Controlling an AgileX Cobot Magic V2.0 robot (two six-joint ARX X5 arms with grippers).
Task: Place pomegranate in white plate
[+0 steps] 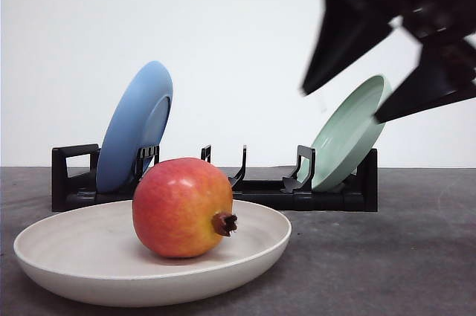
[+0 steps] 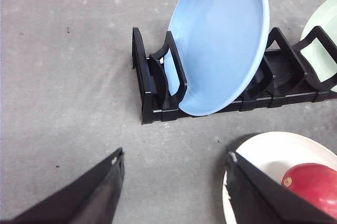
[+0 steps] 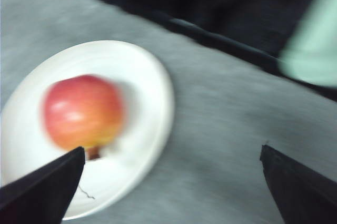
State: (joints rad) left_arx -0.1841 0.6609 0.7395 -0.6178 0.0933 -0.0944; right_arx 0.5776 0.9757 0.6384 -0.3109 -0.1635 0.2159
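Note:
The red-to-orange pomegranate [image 1: 186, 208] lies on its side in the white plate [image 1: 44, 256] at the front left of the table, its brown crown pointing right. My right gripper [image 1: 340, 105] hangs open and empty high at the right, well above and apart from the fruit. Its blurred wrist view looks down on the pomegranate [image 3: 81, 110] in the plate [image 3: 152, 92], with the right gripper [image 3: 172, 151] spread wide. My left gripper [image 2: 174, 154] is open over bare table, the plate [image 2: 274, 153] and pomegranate [image 2: 313, 182] just beside one finger [image 2: 263, 192].
A black dish rack [image 1: 74, 182] stands behind the white plate. It holds a blue plate [image 1: 137, 126] on the left and a pale green plate [image 1: 349, 134] on the right, both leaning upright. Grey tabletop [image 1: 401, 256] stretches to the right.

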